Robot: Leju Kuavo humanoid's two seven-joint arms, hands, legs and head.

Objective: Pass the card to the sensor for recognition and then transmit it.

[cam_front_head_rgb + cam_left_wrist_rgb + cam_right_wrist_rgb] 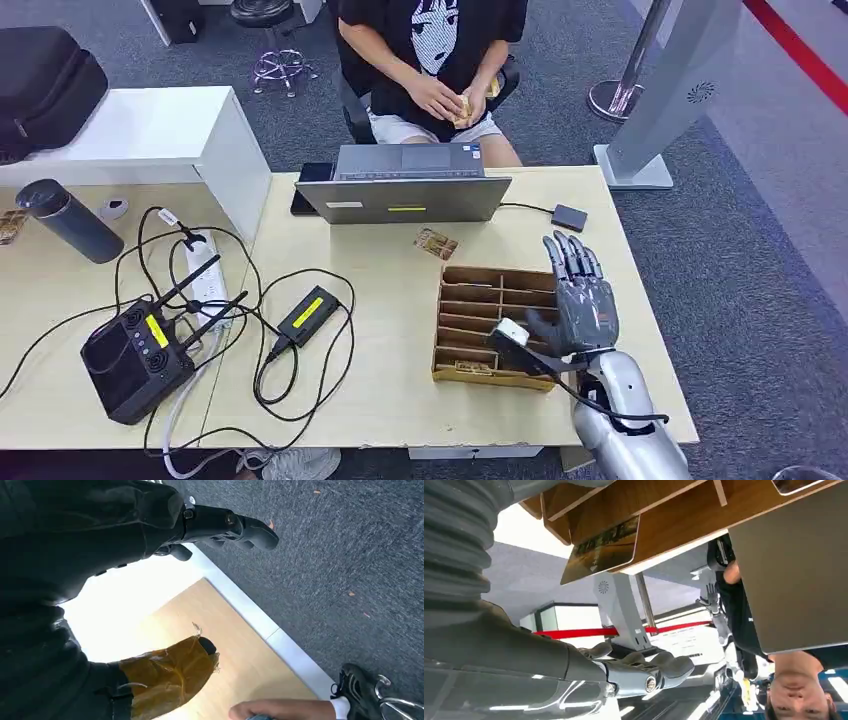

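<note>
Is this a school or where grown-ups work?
Probably an office or a reception desk. A person sits behind a laptop on a wooden desk, there's a wooden card organizer, and a grey gate post with a red barrier belt stands on carpet.

A light wooden desk is set on grey carpet; a white cabinet is placed beside it.

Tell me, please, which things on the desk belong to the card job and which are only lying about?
For the job:
- right hand, open above the rack
- wooden card rack
- card in its near slot
- loose card by the laptop

Lying about:
- laptop
- dark bottle
- black controller
- power strip
</note>
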